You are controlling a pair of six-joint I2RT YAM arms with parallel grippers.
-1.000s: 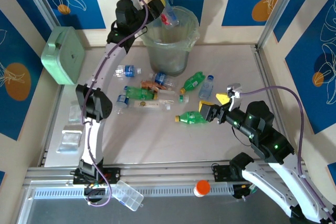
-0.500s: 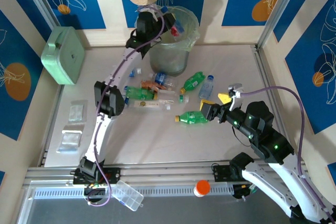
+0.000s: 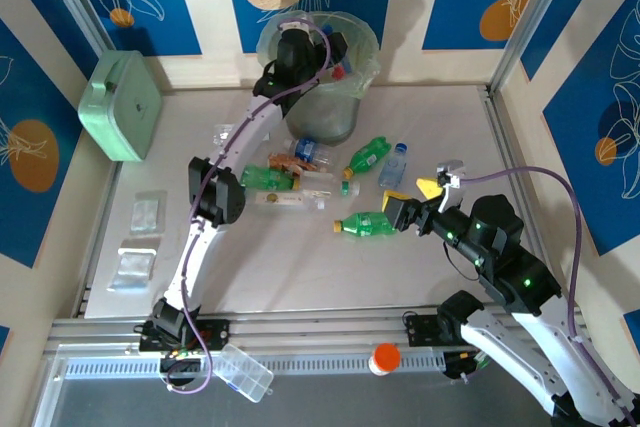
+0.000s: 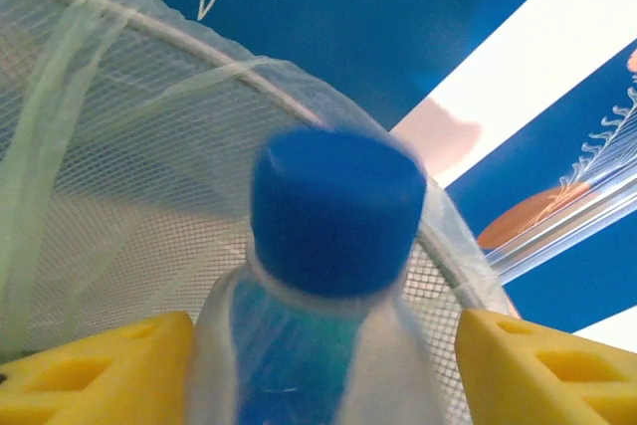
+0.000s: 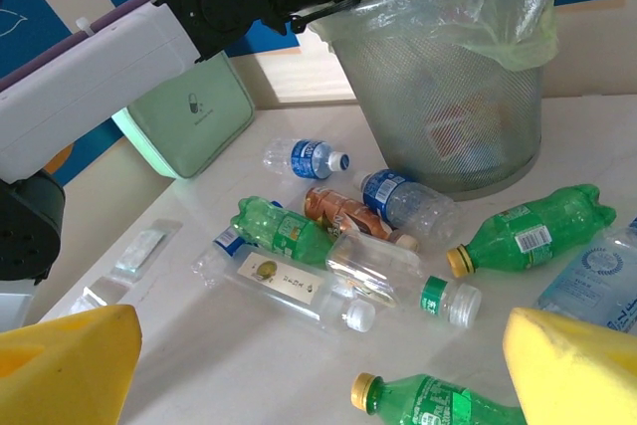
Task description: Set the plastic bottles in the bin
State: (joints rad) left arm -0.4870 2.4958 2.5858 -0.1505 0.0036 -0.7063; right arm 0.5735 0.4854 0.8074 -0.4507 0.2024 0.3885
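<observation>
While the left fingers (image 3: 332, 47) hang over the mouth of the bin (image 3: 322, 115), a clear bottle with a blue cap (image 4: 336, 211) stands between them. Its cap points away from the wrist, toward the far rim. In the left wrist view the shoulder of this bottle lies against the yellow finger on the left of the picture. A thin strip of the bin's mesh shows between the bottle and the other finger, so these fingers are loosened and do not clamp it. Beyond the cap are the mesh wall and the pale liner of the bin.

The right fingers (image 3: 408, 197) are spread wide, with nothing between them, high over the tabletop (image 3: 300, 267). Just ahead of their tips a green bottle with a yellow cap (image 5: 428, 400) lies on its side, well below them and not touching.

Further ahead of the right fingers the other bottles lie in a loose heap:
- A second green bottle (image 5: 528, 231) is ahead and to the right.
- A clear bottle with a green cap (image 5: 398, 281) is straight ahead.
- A long clear bottle (image 5: 299, 286) lies beside the one with the green cap.
- A third green bottle (image 5: 279, 231) is ahead and to the left.
- A clear bottle with a blue label (image 5: 408, 201) rests close to the foot of the bin.
- A small one with a blue label (image 5: 304, 159) is the farthest to the left.
- One more clear bottle (image 5: 597, 286) lies just ahead of the right-hand finger.

The bin stands behind this heap, well apart from the right fingers. A mint green box (image 5: 194, 121) stands to the left of the bin.
</observation>
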